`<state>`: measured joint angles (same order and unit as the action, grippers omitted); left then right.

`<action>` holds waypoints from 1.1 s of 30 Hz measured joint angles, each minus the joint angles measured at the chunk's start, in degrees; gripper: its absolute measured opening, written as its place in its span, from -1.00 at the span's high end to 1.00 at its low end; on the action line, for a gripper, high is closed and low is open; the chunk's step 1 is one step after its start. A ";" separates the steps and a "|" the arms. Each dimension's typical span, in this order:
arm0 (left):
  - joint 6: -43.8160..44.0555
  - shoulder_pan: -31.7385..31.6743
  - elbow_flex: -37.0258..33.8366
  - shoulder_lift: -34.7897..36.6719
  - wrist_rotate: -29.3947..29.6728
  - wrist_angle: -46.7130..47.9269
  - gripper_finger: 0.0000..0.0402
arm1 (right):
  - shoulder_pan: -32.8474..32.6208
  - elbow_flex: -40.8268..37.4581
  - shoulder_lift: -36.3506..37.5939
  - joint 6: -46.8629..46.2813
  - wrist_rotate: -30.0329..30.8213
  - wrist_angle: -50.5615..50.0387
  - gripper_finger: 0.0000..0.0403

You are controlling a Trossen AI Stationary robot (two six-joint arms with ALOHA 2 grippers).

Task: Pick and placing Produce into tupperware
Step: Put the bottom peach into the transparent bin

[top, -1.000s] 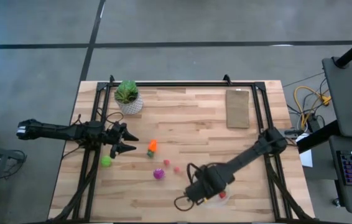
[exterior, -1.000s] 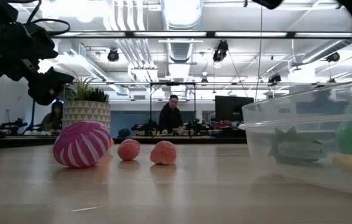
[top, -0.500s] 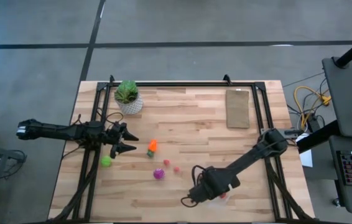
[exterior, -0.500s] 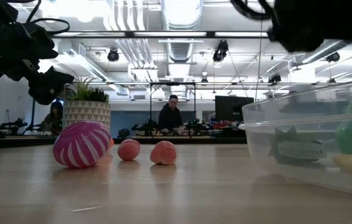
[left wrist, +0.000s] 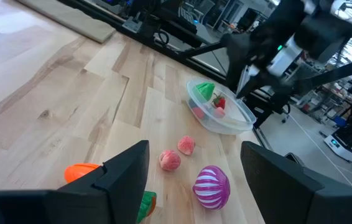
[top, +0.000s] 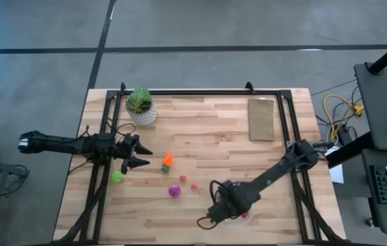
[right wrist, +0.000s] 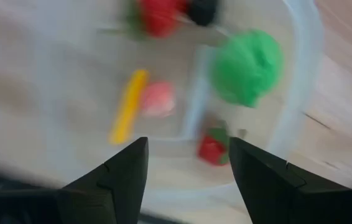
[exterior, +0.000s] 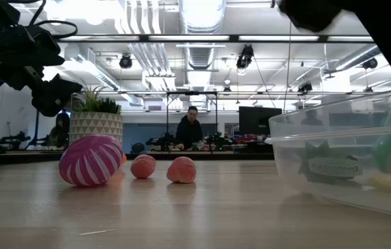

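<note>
The tupperware [top: 233,213] is a clear round bowl near the table's near edge. It holds a green ball [right wrist: 247,67], a yellow stick [right wrist: 128,106], a pink piece [right wrist: 157,99] and red bits [right wrist: 213,148]. My right gripper [right wrist: 188,142] hovers open over the bowl, touching nothing. On the table lie an orange carrot [top: 167,161], a green ball [top: 116,177], a magenta piece [top: 174,191] and two small red bits [top: 183,178]. My left gripper [top: 137,156] waits open, left of the carrot.
A potted plant [top: 139,106] stands at the far left of the table. A flat tan board [top: 262,118] lies at the far right. Black frame rails [top: 104,137] run along the table's sides. A person [exterior: 190,128] sits far off in the room behind.
In the low view a pink piece now shows inside the bowl, where none showed before. My right arm has shifted slightly above the bowl. The left arm has kept still.
</note>
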<state>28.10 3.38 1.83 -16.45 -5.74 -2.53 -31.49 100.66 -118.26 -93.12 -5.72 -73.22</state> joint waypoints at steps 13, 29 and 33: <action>0.12 0.00 0.00 0.06 -0.13 0.07 -0.20 | 17.14 0.78 -1.38 41.58 -3.13 15.13 -0.06; 3.25 0.02 0.02 0.07 -1.53 0.06 -0.20 | 20.94 0.92 -8.08 59.21 -3.37 23.11 -0.05; 3.25 0.02 0.02 0.09 -1.59 0.07 -0.20 | 20.40 0.90 -8.36 60.61 -2.54 23.37 -0.01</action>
<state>31.35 3.40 1.85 -16.36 -7.33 -2.46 -11.08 101.56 -126.63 -32.50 -8.27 -49.85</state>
